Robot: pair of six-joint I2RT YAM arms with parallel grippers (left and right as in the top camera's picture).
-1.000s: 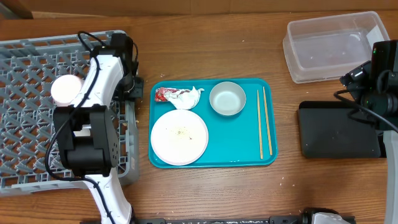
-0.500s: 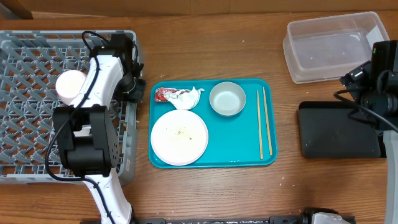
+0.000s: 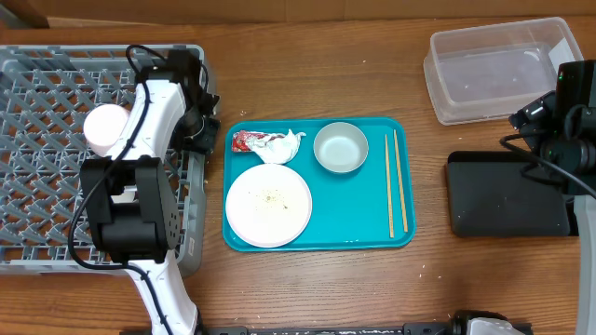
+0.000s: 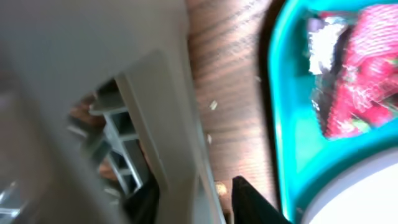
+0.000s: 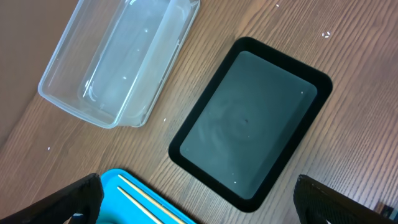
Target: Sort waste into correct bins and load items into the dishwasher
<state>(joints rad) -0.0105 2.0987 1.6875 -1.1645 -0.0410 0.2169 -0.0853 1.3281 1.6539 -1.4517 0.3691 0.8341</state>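
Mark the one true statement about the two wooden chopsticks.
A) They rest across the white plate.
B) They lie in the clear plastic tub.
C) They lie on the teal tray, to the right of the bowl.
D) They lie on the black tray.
C: in the overhead view the chopsticks lie side by side on the teal tray, right of the bowl.

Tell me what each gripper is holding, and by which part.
The left gripper clamps the grey dish rack by its wall nearest the teal tray. The right gripper is open, holding nothing.
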